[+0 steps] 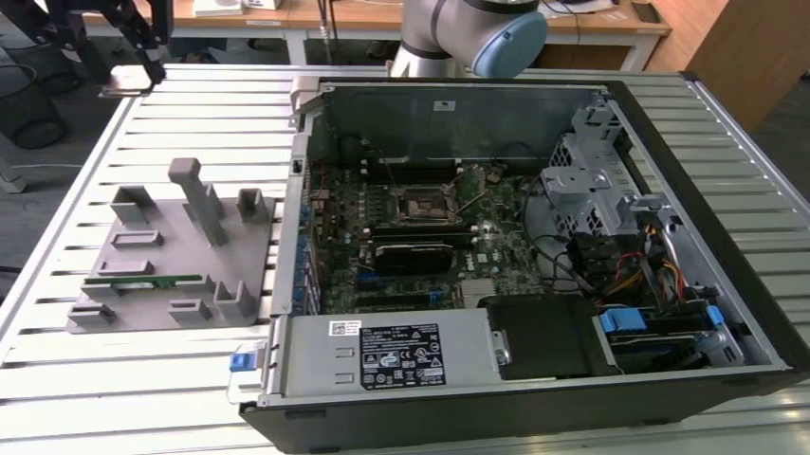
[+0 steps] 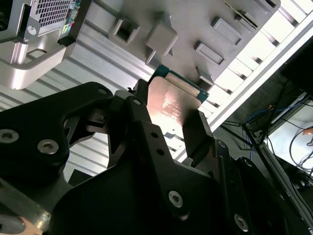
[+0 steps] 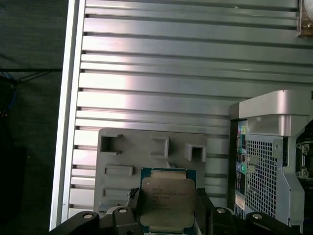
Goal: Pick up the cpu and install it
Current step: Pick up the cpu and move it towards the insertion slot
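In both wrist views the cpu point(image 3: 167, 197) point(image 2: 172, 102), a flat square chip with a silvery metal top and a green rim, sits between my black fingers. My gripper point(image 3: 167, 208) point(image 2: 168, 117) is shut on it, one finger point(image 3: 133, 205) on each of two opposite edges. It hangs high above the grey fixture plate point(image 3: 127, 166) on the slatted table. In the exterior view the open computer case point(image 1: 708, 142) lies flat, with the black square-framed socket point(image 1: 418, 206) on the motherboard uncovered.
In the exterior view the grey fixture plate point(image 1: 139, 313), with upright posts and a thin green memory stick point(image 1: 146, 282), lies at the case's left. The arm's base point(image 1: 469, 28) stands behind the case. Inside the case are a power supply point(image 1: 393, 351), drive cage point(image 1: 589, 180) and cables.
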`<action>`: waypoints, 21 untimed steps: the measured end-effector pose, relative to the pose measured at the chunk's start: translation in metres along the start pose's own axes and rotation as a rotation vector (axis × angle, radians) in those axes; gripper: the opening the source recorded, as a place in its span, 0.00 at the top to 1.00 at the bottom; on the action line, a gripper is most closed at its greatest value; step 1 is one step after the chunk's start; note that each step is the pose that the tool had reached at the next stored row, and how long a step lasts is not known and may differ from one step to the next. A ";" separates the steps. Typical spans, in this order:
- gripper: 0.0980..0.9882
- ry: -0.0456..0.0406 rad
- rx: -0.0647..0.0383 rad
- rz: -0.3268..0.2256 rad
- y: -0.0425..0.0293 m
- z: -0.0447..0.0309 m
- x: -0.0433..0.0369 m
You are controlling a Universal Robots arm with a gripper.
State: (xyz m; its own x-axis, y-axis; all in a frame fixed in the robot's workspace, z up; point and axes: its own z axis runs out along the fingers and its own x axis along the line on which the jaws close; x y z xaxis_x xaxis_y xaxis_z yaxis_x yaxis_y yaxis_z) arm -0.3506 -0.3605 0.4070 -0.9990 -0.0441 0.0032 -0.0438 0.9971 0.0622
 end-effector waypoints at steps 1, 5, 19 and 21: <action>0.52 0.0000 0.000 0.000 0.0002 0.0000 -0.0004; 0.52 0.0000 0.000 0.000 0.0008 0.0000 -0.0020; 0.52 0.0000 0.000 0.000 0.0023 0.0001 -0.0093; 0.52 0.0000 0.000 0.000 0.0025 0.0001 -0.0104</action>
State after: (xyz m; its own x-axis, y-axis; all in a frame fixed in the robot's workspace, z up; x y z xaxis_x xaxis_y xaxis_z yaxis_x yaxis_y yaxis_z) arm -0.3403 -0.3575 0.4070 -0.9990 -0.0441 0.0032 -0.0438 0.9971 0.0622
